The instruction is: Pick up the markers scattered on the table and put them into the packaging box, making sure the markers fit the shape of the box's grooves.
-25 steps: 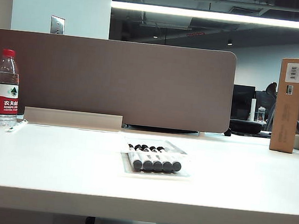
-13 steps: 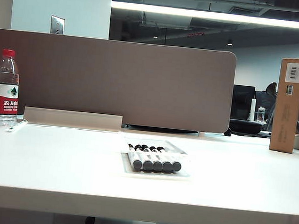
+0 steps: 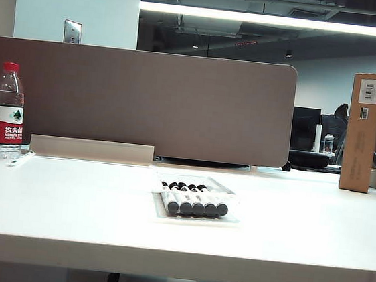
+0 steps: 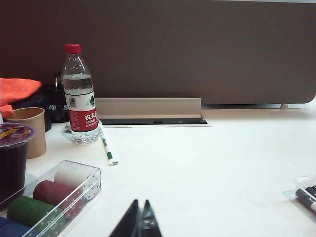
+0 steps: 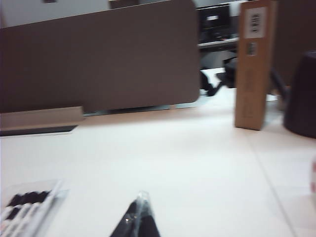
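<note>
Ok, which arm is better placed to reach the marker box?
Right, probably: the packaging box lies nearer the shut right tool than the shut left tool, whose view catches only its edge.

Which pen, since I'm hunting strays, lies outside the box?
The green-printed pen beside the bottle, on the table; the five black-capped markers lie in the box. Both shut, the left gripper and right gripper sit away from it.

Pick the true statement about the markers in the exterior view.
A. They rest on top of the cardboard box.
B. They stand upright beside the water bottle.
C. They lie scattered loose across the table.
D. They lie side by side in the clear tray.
D: the markers lie in a row in the tray at mid-table, and both shut grippers, left and right, hold nothing.
</note>
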Motion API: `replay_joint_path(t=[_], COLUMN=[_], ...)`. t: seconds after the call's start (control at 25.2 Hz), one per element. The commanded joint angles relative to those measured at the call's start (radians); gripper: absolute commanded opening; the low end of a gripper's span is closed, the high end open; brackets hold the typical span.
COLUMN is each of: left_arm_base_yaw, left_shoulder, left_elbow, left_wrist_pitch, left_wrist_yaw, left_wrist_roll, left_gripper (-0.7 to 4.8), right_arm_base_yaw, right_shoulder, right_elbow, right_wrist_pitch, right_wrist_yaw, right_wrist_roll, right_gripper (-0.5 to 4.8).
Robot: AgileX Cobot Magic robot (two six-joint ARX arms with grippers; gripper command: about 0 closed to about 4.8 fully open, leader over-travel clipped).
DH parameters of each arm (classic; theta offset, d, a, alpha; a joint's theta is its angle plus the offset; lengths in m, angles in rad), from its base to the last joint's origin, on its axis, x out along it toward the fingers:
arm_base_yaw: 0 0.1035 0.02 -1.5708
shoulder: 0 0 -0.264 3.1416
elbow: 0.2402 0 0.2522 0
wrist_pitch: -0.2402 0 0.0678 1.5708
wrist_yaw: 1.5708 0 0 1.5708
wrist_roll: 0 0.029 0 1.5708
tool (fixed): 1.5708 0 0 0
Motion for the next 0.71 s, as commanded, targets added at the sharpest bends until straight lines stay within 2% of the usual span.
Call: replay_joint_path(t=[0.04, 0.24, 0.44, 0.71], left_arm_base_yaw=[0.000, 0.000, 0.000, 0.000], left_shoulder=[0.000, 0.000, 0.000, 0.000], left_elbow=[0.005, 0.005, 0.005, 0.005], left_wrist_pitch=[0.005, 0.005, 0.005, 0.005], left_wrist_yaw=[0.004, 0.004, 0.004, 0.004], left_wrist_roll=[0.001, 0.001, 0.001, 0.001], left_gripper=[-0.05, -0.05, -0.05, -0.05], right_arm_base_yaw=[0.000, 0.000, 0.000, 0.000], right_shoulder=[0.000, 0.000, 0.000, 0.000], right_elbow=[-0.005, -0.005, -0.005, -0.005], right_wrist_pitch=[-0.006, -0.115, -0.105, -0.106], right_wrist_yaw=[0.032, 0.031, 0.031, 0.032], right_wrist_roll=[-0.021, -0.035, -0.095, -0.095], right_gripper=[-0.06, -0.06, -0.06, -0.06])
